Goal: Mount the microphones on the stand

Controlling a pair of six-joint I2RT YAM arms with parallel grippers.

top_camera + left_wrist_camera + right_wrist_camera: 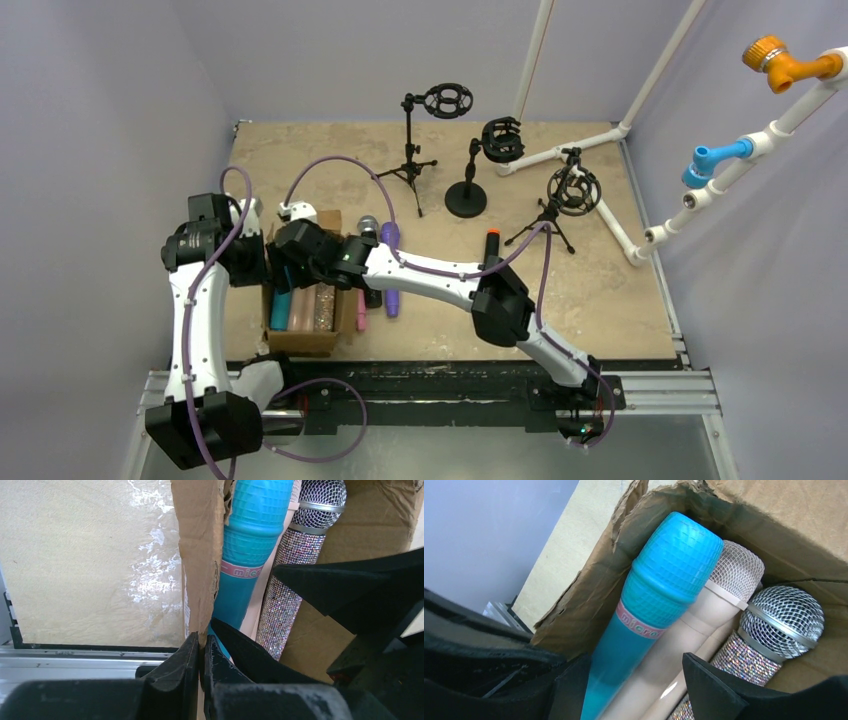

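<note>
My left tool is clenched on the torn wall of the cardboard box, steadying it, and that pinch needs to be firm. My right tool is released, jaws wide astride the teal microphone and the peach microphone lying in the box; I'd centre on the teal handle alone before closing. The right wrist view shows the silver glitter microphone alongside; only the top view shows the three stands well apart across the desk
</note>
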